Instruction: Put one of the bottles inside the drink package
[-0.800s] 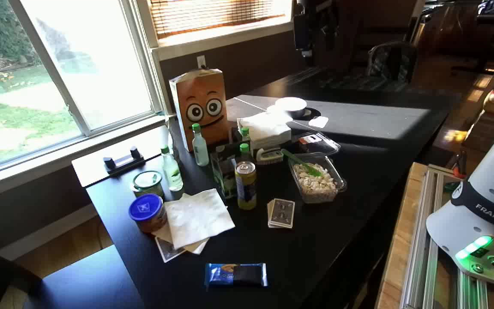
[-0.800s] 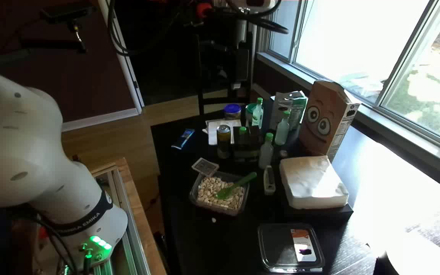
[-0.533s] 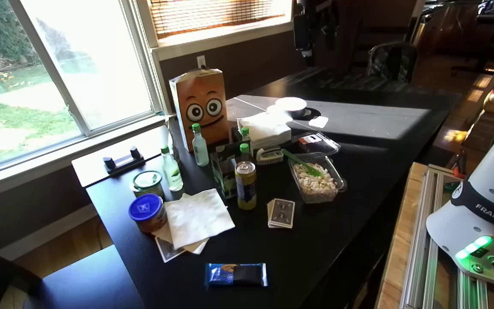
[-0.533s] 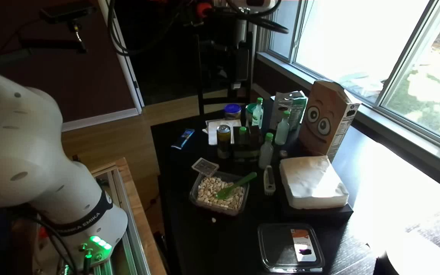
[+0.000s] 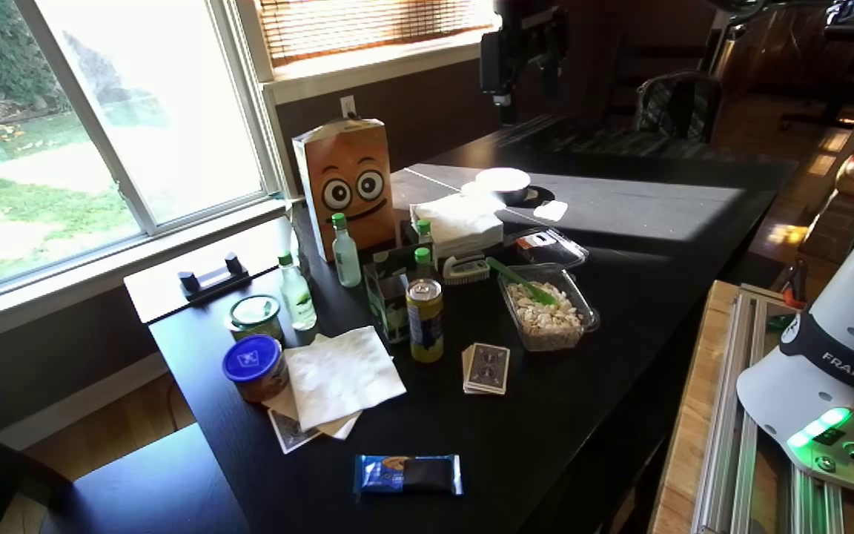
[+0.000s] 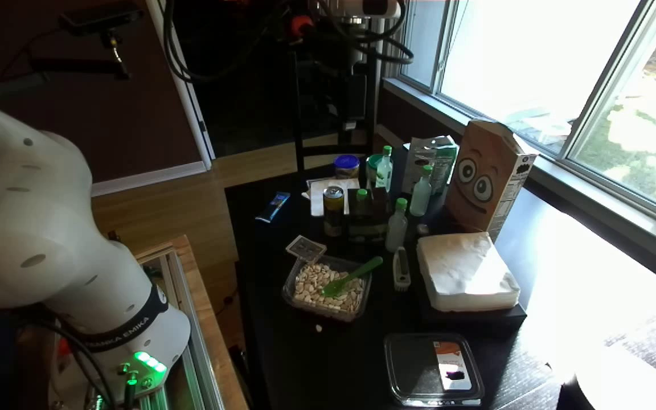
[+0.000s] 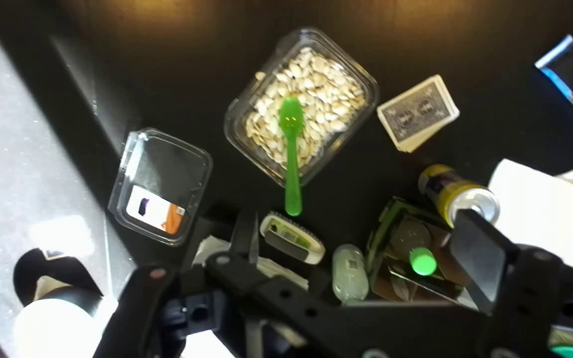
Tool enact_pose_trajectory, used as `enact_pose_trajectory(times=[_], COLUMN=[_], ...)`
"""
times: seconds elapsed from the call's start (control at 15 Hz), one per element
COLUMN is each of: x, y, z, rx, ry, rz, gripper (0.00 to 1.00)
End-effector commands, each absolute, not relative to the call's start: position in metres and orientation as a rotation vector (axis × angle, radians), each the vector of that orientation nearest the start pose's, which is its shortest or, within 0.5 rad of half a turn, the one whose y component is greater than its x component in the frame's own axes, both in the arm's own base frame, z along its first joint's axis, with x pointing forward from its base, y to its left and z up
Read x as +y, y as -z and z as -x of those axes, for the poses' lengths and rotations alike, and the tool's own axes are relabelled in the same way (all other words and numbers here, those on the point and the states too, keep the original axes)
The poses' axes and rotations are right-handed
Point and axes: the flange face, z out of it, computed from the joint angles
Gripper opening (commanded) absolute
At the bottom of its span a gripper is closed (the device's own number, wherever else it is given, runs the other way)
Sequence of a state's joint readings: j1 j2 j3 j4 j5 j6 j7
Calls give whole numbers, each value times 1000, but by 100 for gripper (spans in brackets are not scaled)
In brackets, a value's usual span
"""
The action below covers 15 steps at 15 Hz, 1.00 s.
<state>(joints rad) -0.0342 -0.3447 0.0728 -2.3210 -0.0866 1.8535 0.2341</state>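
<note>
Left to right in an exterior view, a blue-lidded tub (image 5: 253,365) and a green-lidded tub (image 5: 255,313) stand on the surface (image 5: 523,445), then one green-capped bottle (image 5: 298,298) near white paper (image 5: 345,374), and another bottle (image 5: 347,261) upright in front of an orange box (image 5: 353,174). Next comes the drink package (image 5: 386,297), a dark carrier with one bottle (image 5: 424,261) inside, a third loose bottle (image 5: 424,231) just beside it and a yellow can (image 5: 425,320) in front. Farther right are a stack of cards (image 5: 488,368), the gripper (image 7: 363,243) overhead, unclenched, its fingers (image 7: 480,253) wide apart in the wrist view, then a clear tub (image 5: 554,342) of pale seeds (image 5: 549,315).
</note>
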Motion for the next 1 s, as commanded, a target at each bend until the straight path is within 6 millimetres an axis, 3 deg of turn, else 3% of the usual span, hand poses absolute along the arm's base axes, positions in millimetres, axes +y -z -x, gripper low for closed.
enact_pose_trajectory(times=[0.0, 0.2, 0.4, 0.67, 0.8, 0.87, 0.93], x=[65, 100, 119, 119, 113, 112, 109], y=[-450, -433, -417, -372, -350, -368, -357], z=[-475, -513, -549, -605, -627, -595, -603], rx=[355, 268, 315, 368, 362, 351, 358], ry=[-28, 99, 213, 245, 140, 198, 179], rz=[3157, 3150, 3139, 3201, 3247, 3205, 3208], gripper=[100, 100, 100, 100, 100, 100, 100])
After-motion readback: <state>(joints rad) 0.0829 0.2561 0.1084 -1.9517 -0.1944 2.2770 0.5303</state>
